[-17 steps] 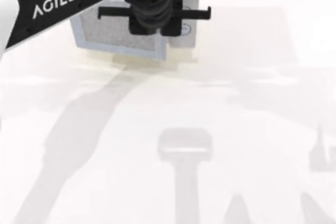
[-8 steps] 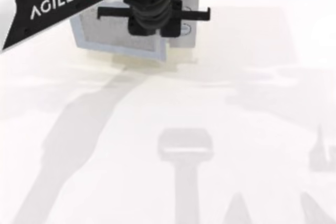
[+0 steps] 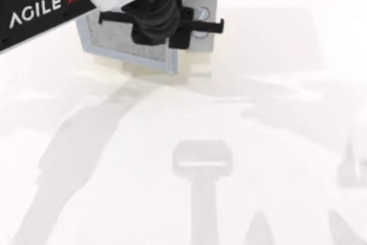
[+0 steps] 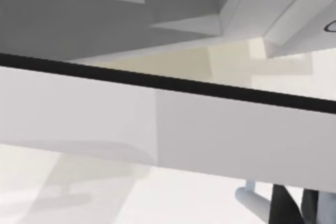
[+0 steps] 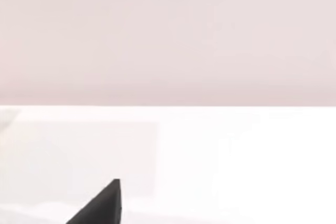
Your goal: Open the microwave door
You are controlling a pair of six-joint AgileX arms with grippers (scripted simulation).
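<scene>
Microwave (image 3: 198, 38) sits at far edge of surface (image 3: 241, 142), left of centre in top view. Microwave door (image 3: 126, 47) hangs partly swung out, mesh window angled toward camera. Left claw (image 3: 163, 24) sits over door's handle edge, beside knob panel (image 3: 202, 15), placed there to draw door outward; fingers hidden, cannot tell if gripping. Right claw (image 5: 100, 205) parked off to right; only dark tip shows.

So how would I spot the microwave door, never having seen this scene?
Look at the table's far edge, left of centre, under the left arm. The microwave sits there; its door is the grey-framed panel with speckled mesh, unlike the narrow knob panel beside it.
</scene>
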